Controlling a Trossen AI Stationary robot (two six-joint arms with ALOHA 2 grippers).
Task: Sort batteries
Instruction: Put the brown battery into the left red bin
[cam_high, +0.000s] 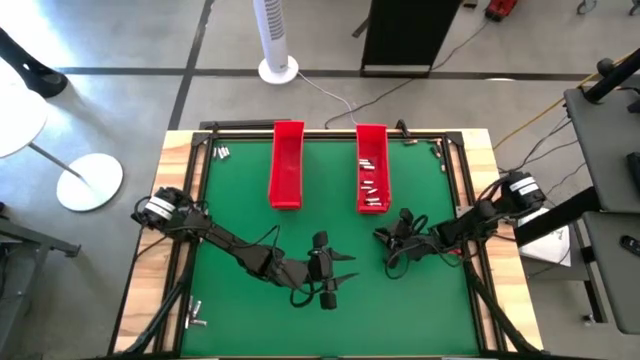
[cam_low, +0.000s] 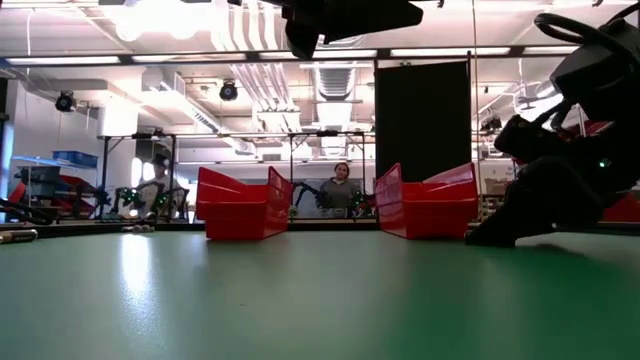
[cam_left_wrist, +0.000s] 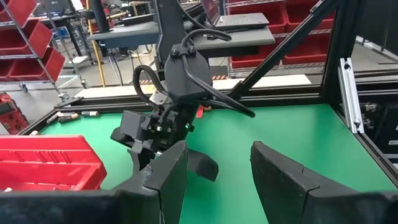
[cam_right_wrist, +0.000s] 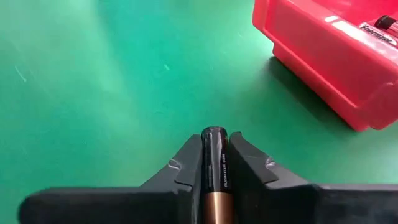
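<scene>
Two long red trays stand at the far side of the green mat: the left tray (cam_high: 287, 165) and the right tray (cam_high: 372, 170), which has several small batteries (cam_high: 371, 188) in it. My right gripper (cam_high: 383, 237) is low over the mat, just near of the right tray (cam_right_wrist: 329, 62), and is shut on a black-and-copper battery (cam_right_wrist: 214, 171). My left gripper (cam_high: 348, 270) hangs open at mid-table nearer the near edge, and its wrist view (cam_left_wrist: 217, 177) looks at the right arm. Loose batteries lie at the mat's corners (cam_high: 220, 152), (cam_high: 195, 318). My right gripper pinches the black-and-copper battery between its two fingers (cam_right_wrist: 245, 165). The battery lies along the fingers, and its black end (cam_right_wrist: 214, 134) reaches just past the tips toward the mat. I cannot tell whether it touches the mat.
A black frame rail (cam_high: 330, 130) rims the mat. Cables trail from both arms (cam_high: 265, 240). In the low view a person (cam_low: 343, 190) sits beyond the far edge, between the trays (cam_low: 245, 205), (cam_low: 430, 205). Open green mat lies between the two trays and along the near edge.
</scene>
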